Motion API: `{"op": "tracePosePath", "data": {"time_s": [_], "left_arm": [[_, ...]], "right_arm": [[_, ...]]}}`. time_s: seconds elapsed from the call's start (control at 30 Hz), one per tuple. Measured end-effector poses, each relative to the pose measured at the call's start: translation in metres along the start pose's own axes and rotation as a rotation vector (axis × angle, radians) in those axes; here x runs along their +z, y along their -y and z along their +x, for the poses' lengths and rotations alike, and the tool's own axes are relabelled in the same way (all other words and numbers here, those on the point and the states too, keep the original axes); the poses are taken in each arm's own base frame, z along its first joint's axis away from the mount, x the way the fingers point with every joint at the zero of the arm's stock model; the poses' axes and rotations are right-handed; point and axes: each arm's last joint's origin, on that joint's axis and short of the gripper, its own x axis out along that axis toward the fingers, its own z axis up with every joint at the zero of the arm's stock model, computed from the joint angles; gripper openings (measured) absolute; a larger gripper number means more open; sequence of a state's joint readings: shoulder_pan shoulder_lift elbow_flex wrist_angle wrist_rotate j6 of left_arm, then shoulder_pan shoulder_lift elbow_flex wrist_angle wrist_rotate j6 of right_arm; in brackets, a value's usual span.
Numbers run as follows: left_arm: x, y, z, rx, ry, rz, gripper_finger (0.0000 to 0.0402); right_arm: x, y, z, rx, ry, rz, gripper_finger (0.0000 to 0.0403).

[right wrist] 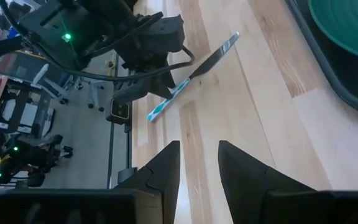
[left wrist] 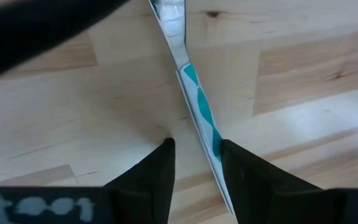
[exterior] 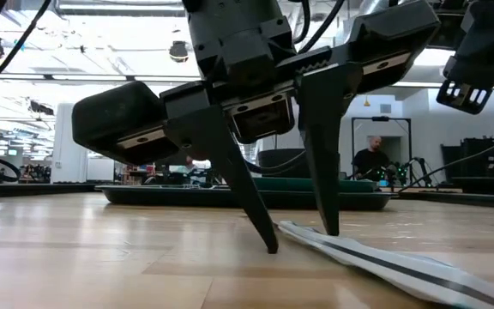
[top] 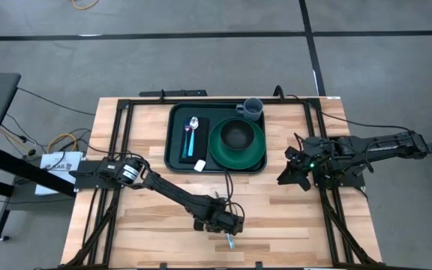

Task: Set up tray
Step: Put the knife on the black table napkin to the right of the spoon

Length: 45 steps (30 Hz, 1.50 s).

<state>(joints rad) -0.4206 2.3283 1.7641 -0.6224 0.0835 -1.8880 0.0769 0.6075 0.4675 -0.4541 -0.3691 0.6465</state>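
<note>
We see the tray (top: 177, 142), dark green moulded plastic with rounded corners and a raised rim, at the far middle of the pale wood-plank table (top: 276, 202). On it: a round glossy green plate (top: 217, 147) carrying a dark bowl (top: 237, 134), a grey mug (top: 252, 109) at its far right corner, a flat black rectangle (top: 201, 135) with a metal spoon (top: 192, 131) with a teal handle on it, and a small white tag (top: 200, 165) at the near rim.

The left gripper (top: 229, 225) is down at the near edge of the table, well apart from the tray. Its two dark tapered fingers (exterior: 245, 193) point at the wood, tips touching or just above it, spread narrowly astride a flat knife (left wrist: 197, 118). We note the knife has a shiny metal blade and a handle patterned in teal and white; it lies flat on the planks, one finger on each side, not clamped. In the low view one tip stands right at the knife's edge.

The right gripper (top: 295, 171) hangs over the table's right side, near the tray's right end. Its matte black fingers (right wrist: 166, 165) sit a narrow gap apart, holding nothing.

In the low view we see a person (exterior: 370, 154) far back in the room.
</note>
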Motion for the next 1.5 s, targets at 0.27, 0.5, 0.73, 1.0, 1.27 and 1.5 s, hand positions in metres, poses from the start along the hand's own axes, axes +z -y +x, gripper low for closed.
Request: {"op": "tracePosePath", "data": {"time_s": [0.27, 0.5, 0.73, 1.0, 1.27, 1.5], "left_arm": [[0.0, -0.002, 0.0, 0.015, 0.021, -0.009, 0.0123], [0.0, -0.006, 0.0, 0.047, 0.023, -0.009, 0.0123], [0.0, -0.005, -0.003, 0.046, 0.021, -0.038, 0.0123], [-0.006, 0.01, -0.024, 0.049, 0.107, -0.062, 0.0123], [-0.01, 0.018, -0.03, -0.006, 0.094, -0.119, 0.0123], [-0.015, 0.017, -0.031, -0.016, 0.088, -0.165, 0.0123]], "right_arm": [[0.001, 0.0, 0.0, 0.004, 0.005, -0.002, 0.0102], [0.002, -0.001, 0.0, 0.014, 0.018, -0.009, 0.0102], [0.002, -0.002, 0.0, 0.017, 0.021, -0.01, 0.0102], [0.002, -0.002, 0.0, 0.016, 0.021, -0.01, 0.0102], [0.002, -0.002, 0.0, 0.019, 0.019, -0.01, 0.0102], [0.002, -0.002, 0.0, 0.033, 0.008, -0.013, 0.0102]]}}
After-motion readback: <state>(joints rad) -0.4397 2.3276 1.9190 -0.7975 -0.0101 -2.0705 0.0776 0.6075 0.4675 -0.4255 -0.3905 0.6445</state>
